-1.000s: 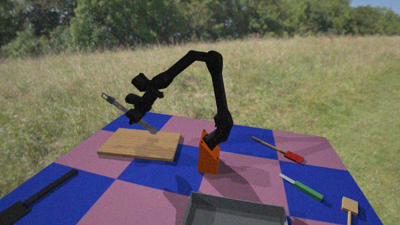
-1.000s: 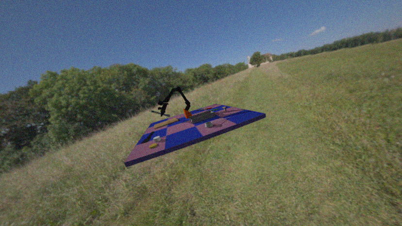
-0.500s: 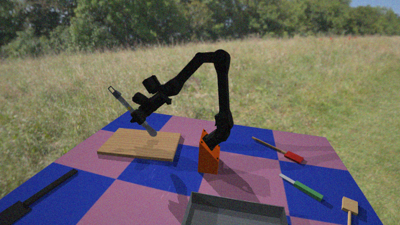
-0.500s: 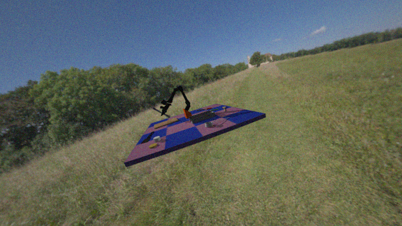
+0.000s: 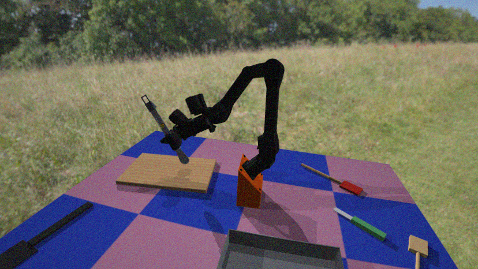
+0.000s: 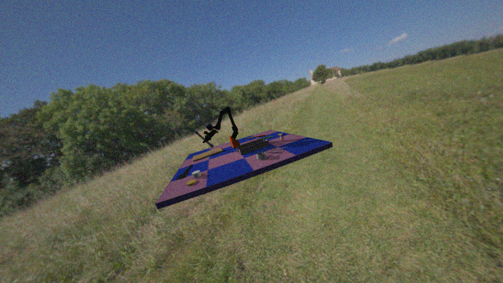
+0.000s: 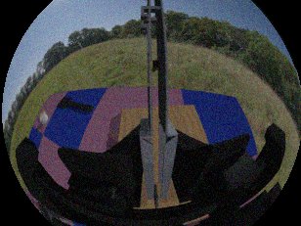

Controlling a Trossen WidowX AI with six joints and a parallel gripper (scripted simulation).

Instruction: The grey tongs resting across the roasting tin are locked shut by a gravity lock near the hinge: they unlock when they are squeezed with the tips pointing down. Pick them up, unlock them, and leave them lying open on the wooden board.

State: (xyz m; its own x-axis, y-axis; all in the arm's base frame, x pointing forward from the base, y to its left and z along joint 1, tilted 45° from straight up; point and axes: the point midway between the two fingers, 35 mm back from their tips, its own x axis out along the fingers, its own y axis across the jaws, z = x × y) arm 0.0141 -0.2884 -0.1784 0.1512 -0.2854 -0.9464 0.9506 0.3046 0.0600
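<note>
The gripper (image 5: 173, 138) is clamped on the slim grey metal tongs (image 5: 159, 122), tilted steeply with rounded tips down. Directly beneath lies the flat, rectangular, grained wooden board (image 5: 167, 172).

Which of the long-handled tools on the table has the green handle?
The knife-like tool with green handle and pale blade, lying between the red-headed wooden-handled spatula and the wooden mallet.

No readable text, labels, brands, numbers or signs showed in any view. Nothing legible stood on any surface or tool in the top view; the exterior view was too distant and grainy to resolve lettering, and the wrist view was too dark and blurred.
</note>
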